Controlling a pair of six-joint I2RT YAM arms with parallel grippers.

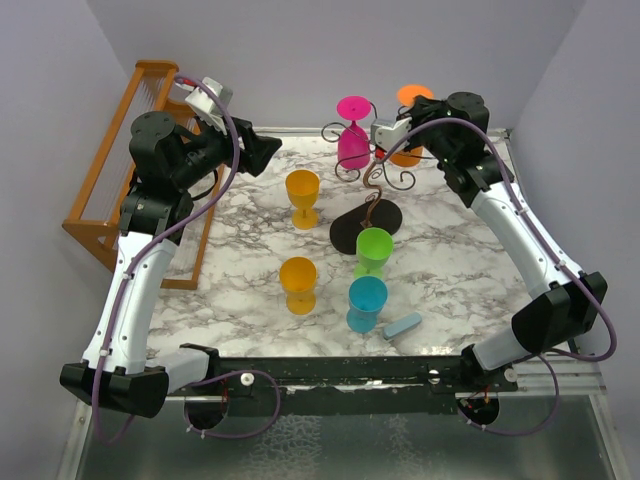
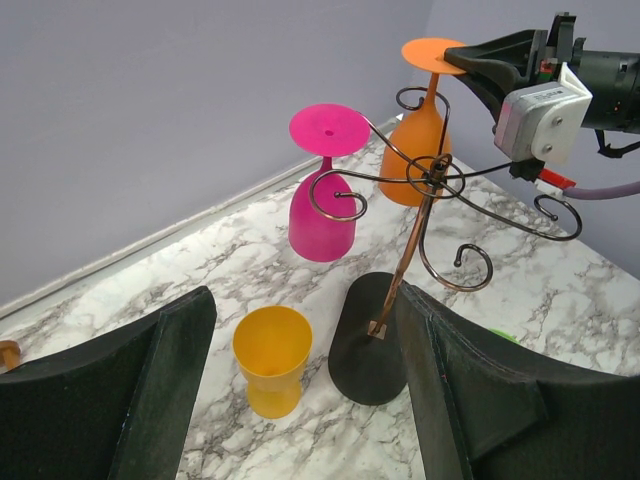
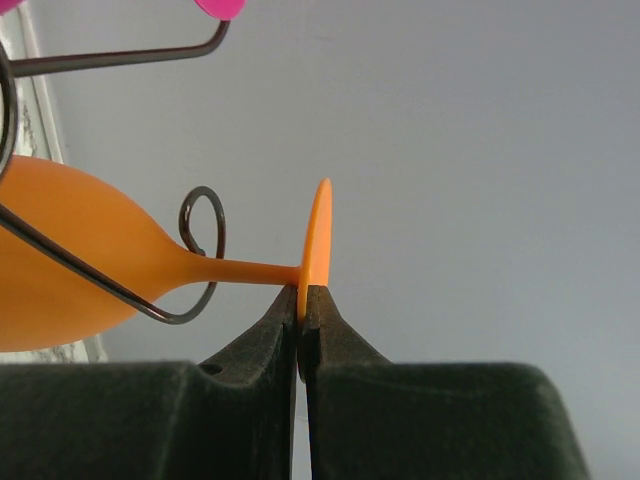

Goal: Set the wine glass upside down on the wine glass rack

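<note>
Right gripper [image 3: 301, 296]: clenched; its two black jaws pinch the rim of the round foot of the orange plastic wine glass [image 3: 70, 265], so it is grasping that glass by the edge of the foot.
Orange plastic wine glass: upside down, foot uppermost at the right gripper's fingertips, bowl hanging below and beyond them; its stem passes through a curled loop of the thin dark wire wine glass rack [image 2: 425, 180].
Wine glass rack: directly ahead of both grippers, between them; twisted stem upright on a flat black oval base [image 1: 365, 228], with the curled arms spread at the height of the right gripper.
Stem and loop: in the right wrist view the wire curl wraps the stem close to the bowl; whether wire and stem touch cannot be told.
Pink plastic wine glass [image 2: 322, 215]: also inverted on the rack, just beside the orange one, on the side away from the right gripper.
Left gripper [image 1: 262, 152]: released, jaws wide apart with nothing between them, held above the table and aimed at the rack, well apart from it.
Yellow plastic goblet [image 2: 272, 370]: upright on the white marble-patterned table [image 1: 450, 270], below and just ahead of the left gripper's fingers [image 2: 150, 390].
Second yellow goblet [image 1: 298, 283], green goblet [image 1: 374, 250], blue goblet [image 1: 366, 303]: standing on the table on the near side of the rack base, well apart from both grippers.
</note>
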